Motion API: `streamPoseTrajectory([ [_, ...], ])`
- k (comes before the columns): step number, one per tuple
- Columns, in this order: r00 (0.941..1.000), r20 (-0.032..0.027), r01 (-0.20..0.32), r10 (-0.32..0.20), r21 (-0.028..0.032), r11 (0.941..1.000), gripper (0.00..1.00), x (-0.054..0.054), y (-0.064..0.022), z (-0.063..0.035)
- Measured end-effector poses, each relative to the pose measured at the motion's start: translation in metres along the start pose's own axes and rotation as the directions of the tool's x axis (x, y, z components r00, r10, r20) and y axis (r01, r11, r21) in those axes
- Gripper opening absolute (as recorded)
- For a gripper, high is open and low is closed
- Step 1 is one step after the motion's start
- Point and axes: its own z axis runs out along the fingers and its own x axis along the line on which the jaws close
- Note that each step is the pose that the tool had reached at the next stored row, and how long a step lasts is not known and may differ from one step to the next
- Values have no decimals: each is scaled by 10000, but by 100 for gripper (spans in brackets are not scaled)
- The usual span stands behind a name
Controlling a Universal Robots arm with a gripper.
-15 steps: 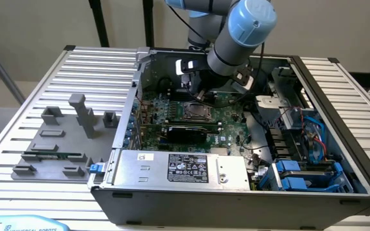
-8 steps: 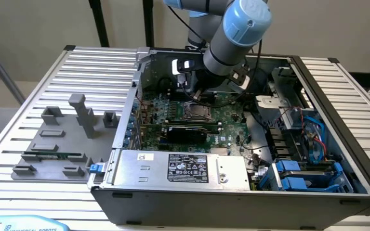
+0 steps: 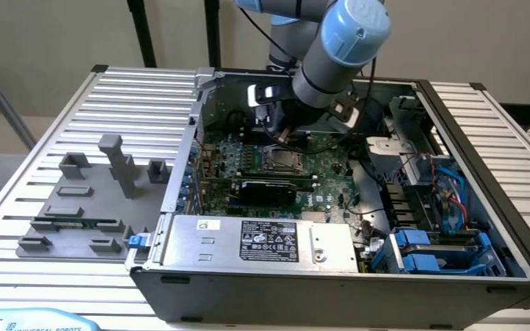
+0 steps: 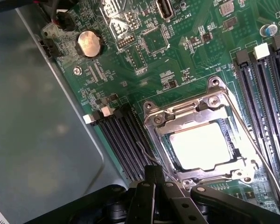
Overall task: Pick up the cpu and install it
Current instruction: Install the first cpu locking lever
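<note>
Arm [image 3: 339,48] comes in from the upper middle of the exterior view and reaches down into an open computer case [image 3: 339,296]. The case lies on its side on the slatted metal worktop [image 3: 136,96]. The gripper [image 4: 155,171] hangs low over the green board [image 3: 330,183], near the centre of the frame.

Gripper: the dark fingers [image 4: 144,196] are pressed together with no gap between them, and nothing is held. In the wrist view the tips sit close over one corner of the socket [image 4: 191,109], where its metal frame meets a bank of black memory slots [image 4: 121,140]. Cannot tell whether the tips touch the board.

Cpu [image 4: 203,145]: a silvery square lying flat inside the socket, with the metal frame around it on all four sides. Glare washes out its top face, so no markings can be read. In the exterior view the socket shows as a dark square with a paler middle, just below the gripper.

Also on the board, wrist view:
- a coin battery [image 4: 90,43], well apart from the socket
- a second bank of memory slots [image 4: 266,84] on the socket's far side

Elsewhere, exterior view:
- a silver power supply [image 3: 260,241] with a black label, lower middle of the frame
- blue drive holders [image 3: 430,252] at the lower right, inside the case
- a grey tray [image 3: 81,207] carrying grey blocks, on the worktop at the exterior view's left, outside the case
- a green strip [image 3: 76,224] lying in the tray
</note>
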Motion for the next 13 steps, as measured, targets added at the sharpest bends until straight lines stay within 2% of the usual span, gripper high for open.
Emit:
streamPoseTrajectory([
  [6,10000,11,28,-28,8,10000,11,25,47,-11],
  [13,9999,42,116,-117,30,9999,11,25,59,-13],
])
